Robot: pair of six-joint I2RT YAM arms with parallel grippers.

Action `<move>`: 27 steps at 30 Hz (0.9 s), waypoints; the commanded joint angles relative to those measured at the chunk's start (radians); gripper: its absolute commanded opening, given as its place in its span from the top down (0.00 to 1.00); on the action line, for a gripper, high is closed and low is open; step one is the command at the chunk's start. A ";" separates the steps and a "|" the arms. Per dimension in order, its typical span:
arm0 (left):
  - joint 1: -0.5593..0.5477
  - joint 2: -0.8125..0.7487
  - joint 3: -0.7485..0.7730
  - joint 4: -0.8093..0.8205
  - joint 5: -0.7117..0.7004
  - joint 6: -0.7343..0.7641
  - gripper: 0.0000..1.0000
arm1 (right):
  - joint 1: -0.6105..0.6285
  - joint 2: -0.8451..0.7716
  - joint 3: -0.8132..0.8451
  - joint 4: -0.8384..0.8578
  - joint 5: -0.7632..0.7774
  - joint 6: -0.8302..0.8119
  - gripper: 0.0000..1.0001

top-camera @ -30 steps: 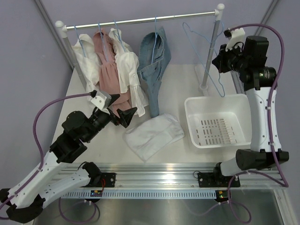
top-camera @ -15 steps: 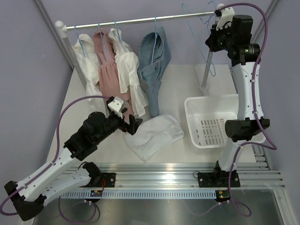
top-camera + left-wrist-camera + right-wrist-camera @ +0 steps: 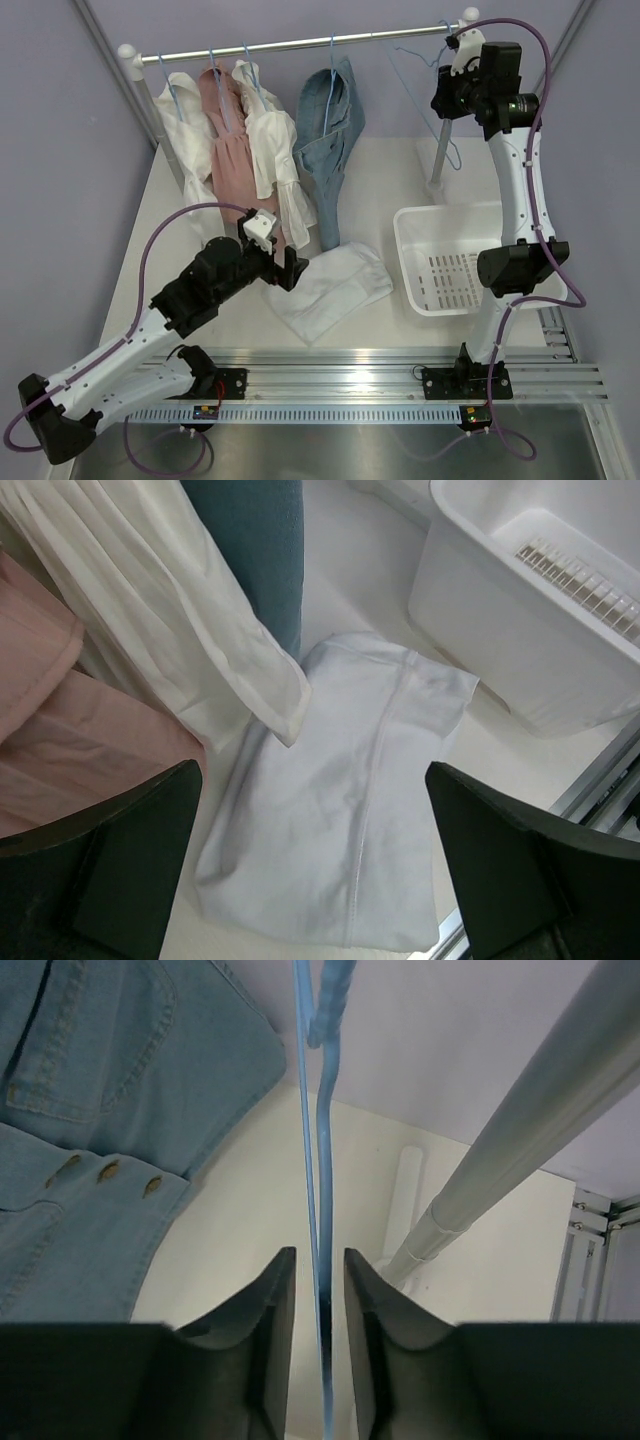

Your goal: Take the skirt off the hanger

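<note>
Since a second ago the right arm [image 3: 515, 170] has carried the thin blue wire hanger [image 3: 450, 150] along the metal rail [image 3: 300, 43]. The white fabric skirt [image 3: 330, 285] lies on the table [image 3: 390, 190], so I judge it removed.

Left wrist: the left fingers [image 3: 520, 880] gape wide, empty, above the skirt [image 3: 340, 810].

Right wrist: the right fingers [image 3: 265, 1310] are opening around the hanger [image 3: 322, 1160].

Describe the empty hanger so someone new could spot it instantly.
Follow the clothes rail to its right end, by the upright post. There, a thin light-blue hanger sits between the fingers of the right gripper. Unlike the other hangers, it carries no garment.
</note>
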 commanded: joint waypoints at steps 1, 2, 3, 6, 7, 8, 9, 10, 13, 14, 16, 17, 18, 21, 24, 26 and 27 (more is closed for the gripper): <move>-0.001 0.021 -0.028 0.050 0.022 -0.014 0.01 | 0.011 -0.043 -0.036 0.022 -0.033 -0.054 0.65; -0.008 0.036 -0.031 0.050 0.022 -0.012 0.01 | 0.011 -0.072 -0.047 0.017 -0.044 -0.066 0.50; -0.014 0.047 -0.034 0.045 0.022 -0.006 0.01 | 0.009 -0.092 -0.061 0.016 -0.063 -0.086 0.40; -0.046 0.099 -0.039 0.042 0.018 0.014 0.01 | 0.005 -0.180 -0.139 0.019 -0.090 -0.138 0.18; -0.063 0.114 -0.034 0.039 0.007 0.017 0.01 | 0.003 -0.204 -0.157 0.020 -0.098 -0.152 0.15; -0.071 0.133 -0.030 0.036 0.007 0.023 0.01 | -0.001 -0.252 -0.176 0.019 -0.109 -0.181 0.12; -0.082 0.172 -0.027 0.036 0.006 0.030 0.01 | -0.010 -0.273 -0.216 0.016 -0.118 -0.196 0.10; -0.091 0.192 -0.022 0.037 -0.002 0.034 0.01 | -0.014 -0.298 -0.239 0.011 -0.126 -0.213 0.09; -0.140 0.290 -0.011 0.059 -0.011 0.049 0.01 | -0.035 -0.384 -0.338 -0.020 -0.164 -0.293 0.04; -0.148 0.323 -0.002 0.063 -0.017 0.050 0.01 | -0.040 -0.428 -0.366 -0.033 -0.181 -0.345 0.03; -0.166 0.422 0.013 0.073 -0.022 0.057 0.01 | -0.049 -0.476 -0.475 -0.038 -0.215 -0.393 0.02; -0.171 0.458 0.021 0.077 -0.030 0.058 0.01 | -0.050 -0.519 -0.507 -0.040 -0.221 -0.428 0.02; -0.174 0.494 0.039 0.083 -0.040 0.058 0.01 | -0.053 -0.537 -0.567 -0.052 -0.271 -0.460 0.01; -0.180 0.640 0.088 0.112 -0.083 0.034 0.03 | -0.058 -0.611 -0.682 -0.096 -0.380 -0.567 0.01; -0.180 0.778 0.137 0.102 -0.117 0.014 0.12 | -0.058 -0.666 -0.751 -0.220 -0.557 -0.719 0.01; -0.180 0.853 0.167 0.100 -0.131 0.003 0.24 | -0.058 -0.689 -0.770 -0.343 -0.682 -0.840 0.01; -0.180 0.871 0.174 0.100 -0.128 -0.002 0.29 | -0.057 -0.692 -0.785 -0.374 -0.708 -0.868 0.01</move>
